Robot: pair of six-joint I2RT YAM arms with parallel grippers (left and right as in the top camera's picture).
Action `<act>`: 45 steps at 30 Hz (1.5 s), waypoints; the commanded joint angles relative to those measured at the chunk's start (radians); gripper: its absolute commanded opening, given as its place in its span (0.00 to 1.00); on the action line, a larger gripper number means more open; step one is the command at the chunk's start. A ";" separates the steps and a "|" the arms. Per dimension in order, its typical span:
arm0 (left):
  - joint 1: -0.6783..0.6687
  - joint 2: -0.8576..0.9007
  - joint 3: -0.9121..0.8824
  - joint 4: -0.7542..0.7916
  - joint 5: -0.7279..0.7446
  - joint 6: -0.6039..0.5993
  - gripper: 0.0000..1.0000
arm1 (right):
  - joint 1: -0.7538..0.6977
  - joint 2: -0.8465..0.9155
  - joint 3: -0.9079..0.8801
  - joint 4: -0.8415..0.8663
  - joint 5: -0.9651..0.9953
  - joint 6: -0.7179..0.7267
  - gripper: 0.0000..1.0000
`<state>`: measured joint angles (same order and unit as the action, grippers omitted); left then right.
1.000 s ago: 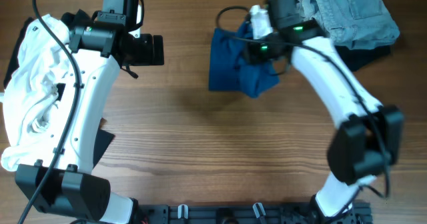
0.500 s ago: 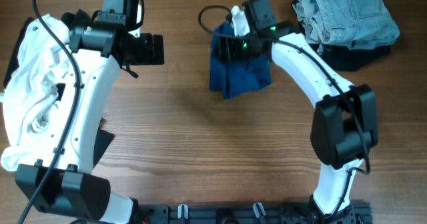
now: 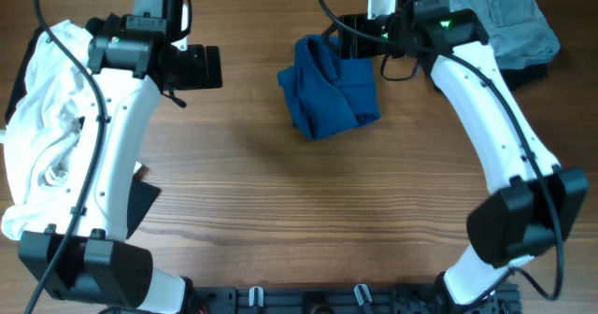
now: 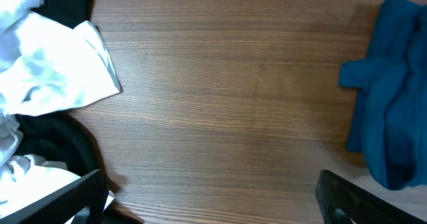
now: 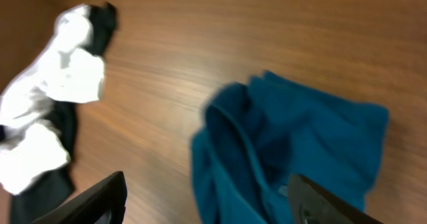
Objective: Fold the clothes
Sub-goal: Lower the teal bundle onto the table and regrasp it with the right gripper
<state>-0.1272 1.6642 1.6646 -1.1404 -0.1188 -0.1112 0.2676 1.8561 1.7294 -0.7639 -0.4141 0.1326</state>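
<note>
The shirt [image 3: 329,85] lies bunched, so its collar, placket and sleeves cannot be told apart. The left wrist view cuts it off at the right edge, and in the right wrist view it is blurred and runs past the bottom edge. The jeans [image 3: 519,20] are cut by the overhead view's top edge and partly covered by the right arm [image 3: 495,118]. The white cloth [image 3: 42,118] runs off the left edge and partly under the left arm [image 3: 117,155]. Only the tips of the left fingers [image 4: 70,199] and right fingers [image 5: 93,201] show.
</note>
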 commanded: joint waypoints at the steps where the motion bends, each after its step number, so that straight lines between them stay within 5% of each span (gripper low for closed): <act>1: 0.035 0.002 0.005 0.003 0.001 -0.002 1.00 | 0.003 0.105 -0.016 -0.004 0.041 -0.028 0.68; 13: 0.286 0.002 0.005 0.035 -0.016 -0.002 1.00 | 0.108 0.280 -0.017 0.024 -0.032 -0.084 0.55; 22: 0.372 0.002 0.005 0.040 0.009 -0.002 1.00 | 0.274 0.279 -0.014 0.108 -0.135 0.002 0.53; 30: 0.461 0.002 0.005 0.079 0.064 -0.003 1.00 | 0.244 0.217 0.065 0.078 -0.211 -0.036 0.55; 36: 0.456 0.002 0.004 0.086 0.177 -0.002 1.00 | 0.167 0.181 0.104 -0.087 0.109 -0.024 0.75; 42: 0.405 0.004 0.004 0.084 0.187 -0.002 1.00 | 0.028 0.184 0.073 -0.190 0.119 -0.024 0.99; 45: 0.374 0.006 0.004 0.085 0.186 -0.002 1.00 | -0.053 0.185 0.047 -0.183 0.052 -0.032 1.00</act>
<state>0.2836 1.6642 1.6646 -1.0580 0.0391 -0.1112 0.2958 2.0552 1.8050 -0.9497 -0.3405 0.1081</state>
